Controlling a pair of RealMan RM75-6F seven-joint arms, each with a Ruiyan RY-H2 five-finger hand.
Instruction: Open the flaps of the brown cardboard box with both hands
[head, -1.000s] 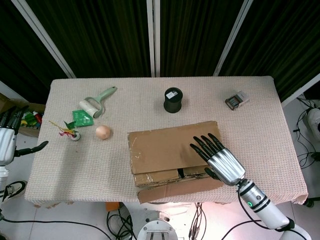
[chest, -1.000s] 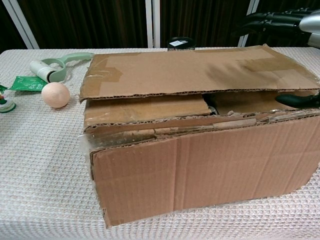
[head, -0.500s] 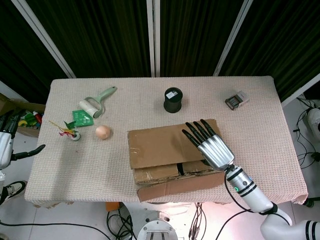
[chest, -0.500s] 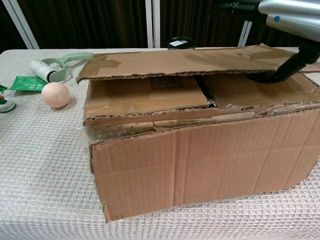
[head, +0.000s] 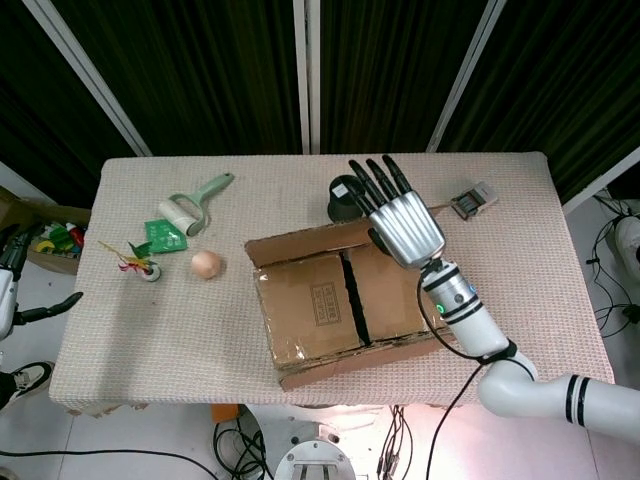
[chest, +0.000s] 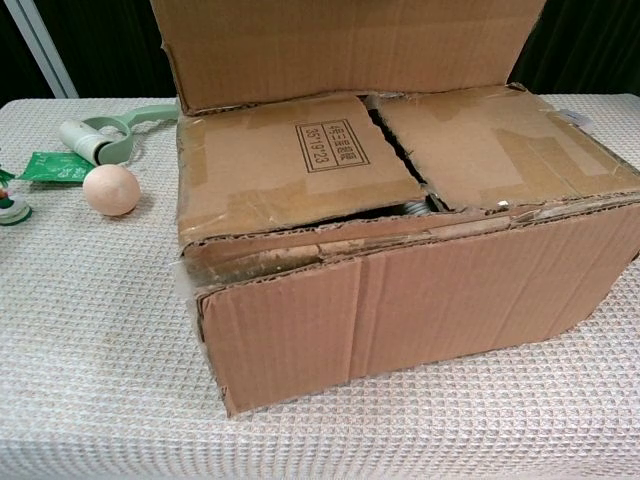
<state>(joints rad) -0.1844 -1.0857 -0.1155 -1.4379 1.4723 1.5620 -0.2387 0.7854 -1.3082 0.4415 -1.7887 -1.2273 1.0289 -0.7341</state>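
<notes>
We see the brown cardboard box (head: 340, 300) at the surface's near edge, far flap (chest: 345, 45) raised by our right hand (head: 405, 228), fingers (head: 375, 180) spread, gripping nothing. Unsupported, it could fall shut.

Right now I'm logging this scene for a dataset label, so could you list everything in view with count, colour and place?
cardboard box: one, brown, table's near middle; far flap raised, two inner flaps lying shut
black cylinder: one, black, beyond the box
lint roller: one, pale green, far left
green packet: one, beside the roller
round ball: one, peach, left of the box
small toy: one, multicoloured, left edge
small pack: one, grey, far right
table: one, beige woven cloth
right hand: silver and black, fingers spread at the raised flap
left hand: off the table's left edge, mostly cropped
</notes>
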